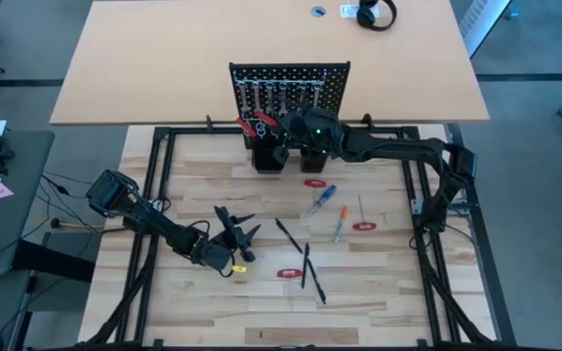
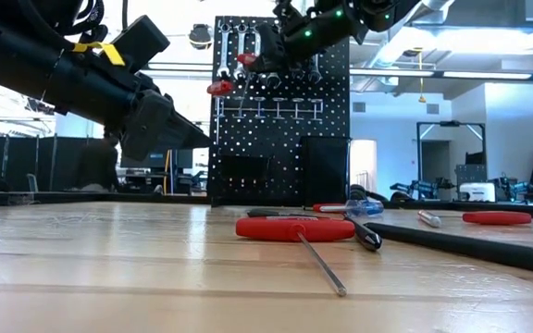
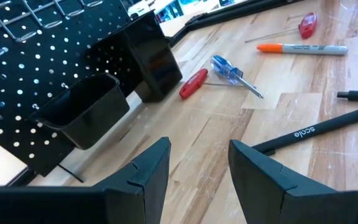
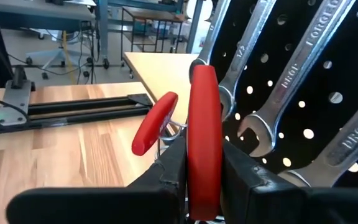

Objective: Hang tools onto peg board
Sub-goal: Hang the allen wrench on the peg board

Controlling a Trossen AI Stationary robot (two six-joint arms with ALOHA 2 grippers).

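Observation:
The black peg board stands upright at the table's far edge, with silver wrenches hanging on it. My right gripper is up at the board's left part, shut on a red-handled tool. Beside it a second red-handled tool hangs from a hook. More tools lie flat on the table: a blue screwdriver, an orange-capped marker, red-handled pieces and black sticks. My left gripper hovers open at the near left, holding nothing. My right gripper pinches the red handle between its two fingers; the handle's free end sticks out past the fingertips. The fingers come roughly level from the table's right, along the face of the board. The tool is lifted clear of the table, high up. Whether it touches a hook I cannot tell.
Two black box holders sit at the board's foot. A red-handled tool with a thin shaft lies near the table's front. A bigger tan table stands behind the board. A black frame borders the wooden worktop.

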